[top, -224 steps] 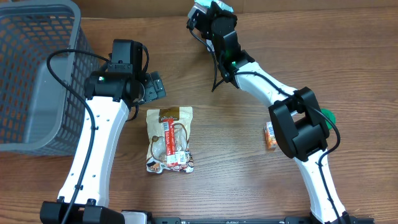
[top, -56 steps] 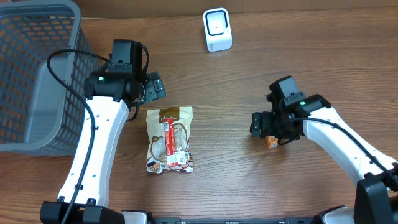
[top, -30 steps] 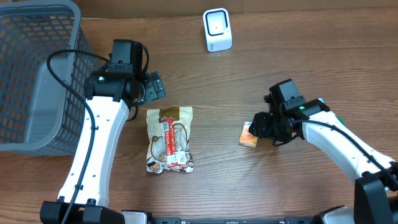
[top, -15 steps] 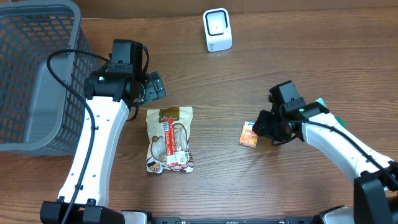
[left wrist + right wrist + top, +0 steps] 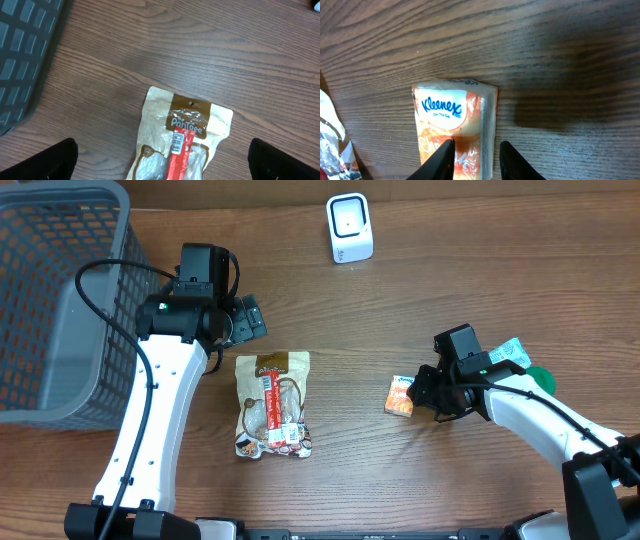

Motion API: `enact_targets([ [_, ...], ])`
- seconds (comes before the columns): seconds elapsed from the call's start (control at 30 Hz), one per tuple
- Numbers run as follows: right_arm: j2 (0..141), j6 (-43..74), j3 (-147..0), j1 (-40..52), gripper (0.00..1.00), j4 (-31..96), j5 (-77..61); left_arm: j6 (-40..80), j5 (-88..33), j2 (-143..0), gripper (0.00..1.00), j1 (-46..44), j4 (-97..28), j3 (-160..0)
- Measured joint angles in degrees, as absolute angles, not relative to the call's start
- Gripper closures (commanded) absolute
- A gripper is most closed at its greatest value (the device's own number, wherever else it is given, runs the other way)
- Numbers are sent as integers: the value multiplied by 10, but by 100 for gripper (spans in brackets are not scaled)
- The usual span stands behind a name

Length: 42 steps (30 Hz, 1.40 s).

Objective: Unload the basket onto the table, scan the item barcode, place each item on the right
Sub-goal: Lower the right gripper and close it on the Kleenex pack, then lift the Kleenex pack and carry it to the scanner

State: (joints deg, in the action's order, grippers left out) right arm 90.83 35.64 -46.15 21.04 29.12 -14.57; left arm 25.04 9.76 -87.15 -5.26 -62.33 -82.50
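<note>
A small orange Kleenex tissue pack [image 5: 400, 395] [image 5: 452, 120] lies flat on the wooden table. My right gripper [image 5: 426, 392] [image 5: 476, 150] is low over its right end. One finger is over the pack's face and the other stands just past its edge, with a small gap still showing. The white barcode scanner [image 5: 349, 227] stands at the far middle of the table. My left gripper [image 5: 245, 320] [image 5: 162, 155] hovers wide open above the top of a brown snack bag [image 5: 272, 405] [image 5: 182, 135], holding nothing.
A grey mesh basket [image 5: 60, 300] [image 5: 25, 50] fills the far left. A teal packet [image 5: 508, 352] and a green object [image 5: 540, 375] lie by the right arm, partly hidden behind it.
The tissue pack moved left with the right gripper about a second ago and now lies still. The right jaws have narrowed around its right end. The left arm has not moved.
</note>
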Motion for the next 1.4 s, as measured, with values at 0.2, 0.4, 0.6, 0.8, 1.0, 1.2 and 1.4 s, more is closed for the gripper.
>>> enact_targets([
  [0.2, 926, 369, -462, 211, 75, 279, -146, 250, 98, -872, 0, -53, -623, -825],
  [0.4, 948, 381, -463, 215, 96, 258, -162, 250, 98, -872, 0, -53, -623, -825],
  [0.6, 951, 387, -463, 214, 96, 252, -180, 250, 97, -872, 0, -53, -623, -825],
  [0.8, 956, 390, -463, 214, 96, 236, -208, 250, 97, -872, 0, -53, -623, -825],
  [1.0, 958, 404, -463, 214, 96, 232, -223, 250, 97, -872, 0, -53, -623, -825],
  [1.2, 948, 412, -463, 214, 96, 267, -216, 250, 98, -872, 0, -53, -623, -825],
  [1.4, 870, 416, -463, 214, 96, 320, -169, 250, 98, -872, 0, -53, -623, -825],
])
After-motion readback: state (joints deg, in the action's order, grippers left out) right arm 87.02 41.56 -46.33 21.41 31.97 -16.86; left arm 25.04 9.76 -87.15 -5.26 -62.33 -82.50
